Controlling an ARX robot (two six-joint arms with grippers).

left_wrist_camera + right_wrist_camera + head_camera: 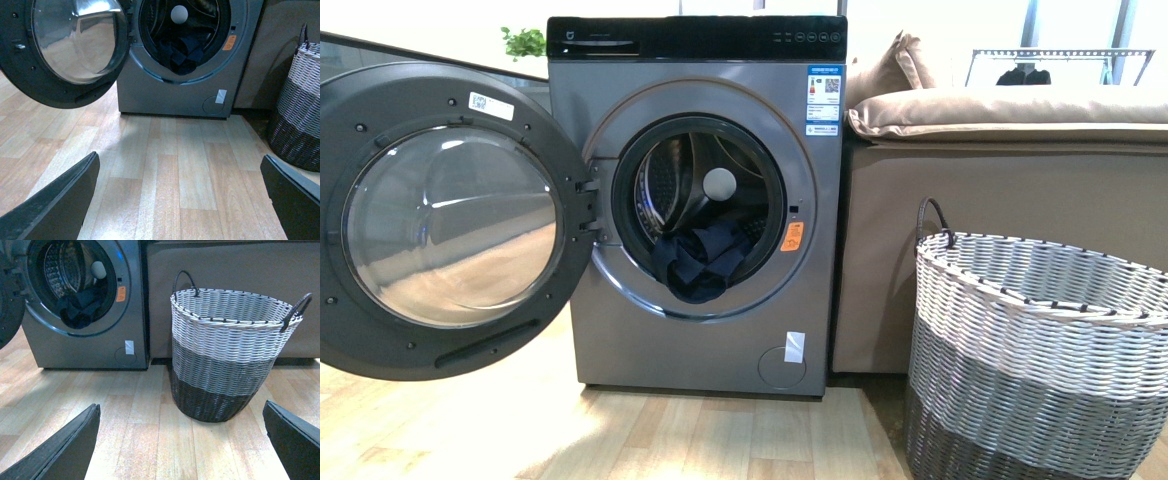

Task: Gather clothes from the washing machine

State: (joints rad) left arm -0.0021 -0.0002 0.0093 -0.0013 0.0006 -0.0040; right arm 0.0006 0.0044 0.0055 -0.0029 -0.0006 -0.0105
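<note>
Pale wood floor (165, 200) fills the foreground, w/ both claws low over it: left gripper (180, 160) and right gripper (181, 407) are each spread wide, holding nothing. Woven basket (1020, 340) stands near at right, in front of a beige couch (1010, 190). Further back, washing machine (700, 340) has its door (450, 215) wide open to the left. Dark navy clothes (700, 262) sit heaped at the bottom front of the drum, spilling over the lip of the opening. Pickup not yet begun, by the look. Best approach: go straight in thru the mouth, clear of door & rim. Pinch the overhanging fold deep enough that the bundle comes along, and lift clear before swinging to the basket.
</note>
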